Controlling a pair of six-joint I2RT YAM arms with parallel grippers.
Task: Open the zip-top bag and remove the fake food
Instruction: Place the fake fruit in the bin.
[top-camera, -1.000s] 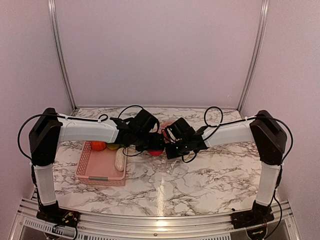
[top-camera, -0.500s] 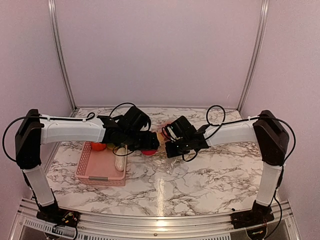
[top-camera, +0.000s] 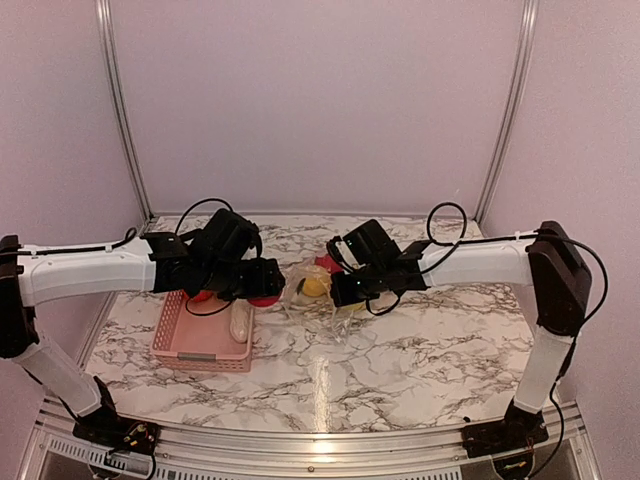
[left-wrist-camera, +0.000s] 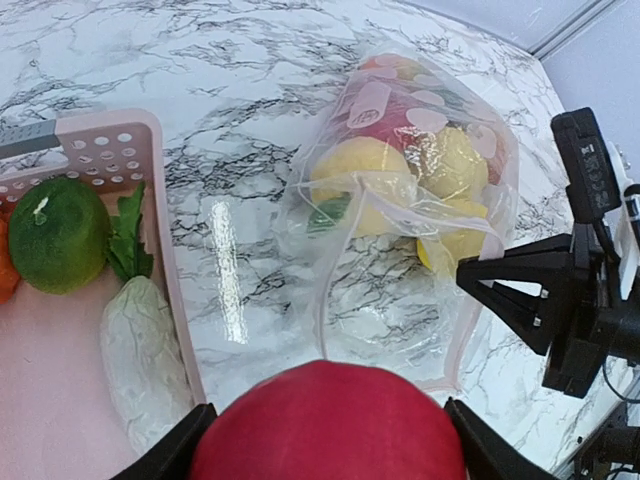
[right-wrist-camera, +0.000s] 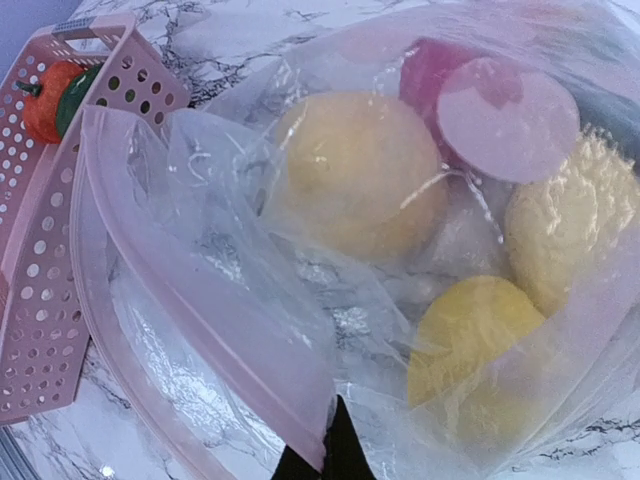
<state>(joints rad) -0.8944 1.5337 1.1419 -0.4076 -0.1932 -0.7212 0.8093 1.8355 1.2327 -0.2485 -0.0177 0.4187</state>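
Observation:
The clear zip-top bag lies mid-table with its mouth open; it also shows in the left wrist view and the right wrist view. Inside are yellow fruits and a red one behind a pink dot printed on the bag. My left gripper is shut on a red fruit, held above the basket's right edge. My right gripper is shut on the bag's pink zip edge at the bag's right side.
The pink perforated basket stands left of the bag. It holds a green fruit, an orange one and a whitish leafy vegetable. The back wall and side posts ring the marble table.
My left gripper has moved left with the red fruit, from the bag's mouth to above the basket's right edge. The right gripper kept its hold on the bag, whose contents now show.

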